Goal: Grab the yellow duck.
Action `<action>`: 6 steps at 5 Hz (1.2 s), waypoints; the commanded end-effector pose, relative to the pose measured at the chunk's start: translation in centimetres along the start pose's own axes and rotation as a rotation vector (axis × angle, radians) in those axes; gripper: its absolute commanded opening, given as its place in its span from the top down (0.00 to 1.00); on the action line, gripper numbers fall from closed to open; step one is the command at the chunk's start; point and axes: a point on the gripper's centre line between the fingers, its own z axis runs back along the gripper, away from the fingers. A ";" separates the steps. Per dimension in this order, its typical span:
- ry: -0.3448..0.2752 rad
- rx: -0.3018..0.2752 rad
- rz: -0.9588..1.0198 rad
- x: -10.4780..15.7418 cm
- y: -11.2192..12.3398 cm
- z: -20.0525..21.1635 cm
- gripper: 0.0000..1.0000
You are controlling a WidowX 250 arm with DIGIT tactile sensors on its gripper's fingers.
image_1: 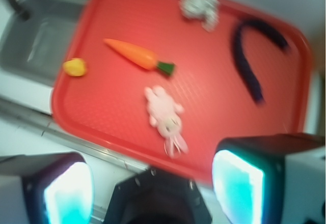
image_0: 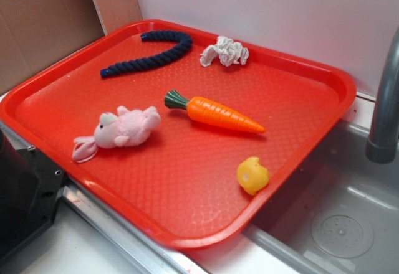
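The yellow duck (image_0: pixel 252 175) lies near the front right edge of the red tray (image_0: pixel 187 240), close to the sink. In the wrist view the yellow duck (image_1: pixel 75 67) shows far off at the tray's left edge. My gripper (image_1: pixel 153 186) hovers high above the near side of the tray (image_1: pixel 214 112), well away from the duck. It is open, its two cyan pads (image_1: pixel 69 193) spread wide with nothing between them. The gripper does not show in the exterior view.
On the tray also lie an orange carrot (image_0: pixel 218 113), a pink plush bunny (image_0: pixel 121 131), a dark blue rope (image_0: pixel 149 53) and a crumpled white cloth (image_0: pixel 224 51). A grey sink (image_0: pixel 336 212) with a faucet (image_0: pixel 383 99) adjoins the tray on the right. The black robot base (image_0: pixel 19 193) stands at the left.
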 end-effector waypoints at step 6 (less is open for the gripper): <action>-0.166 -0.241 -0.578 7.6 -6.4 -14.7 0.00</action>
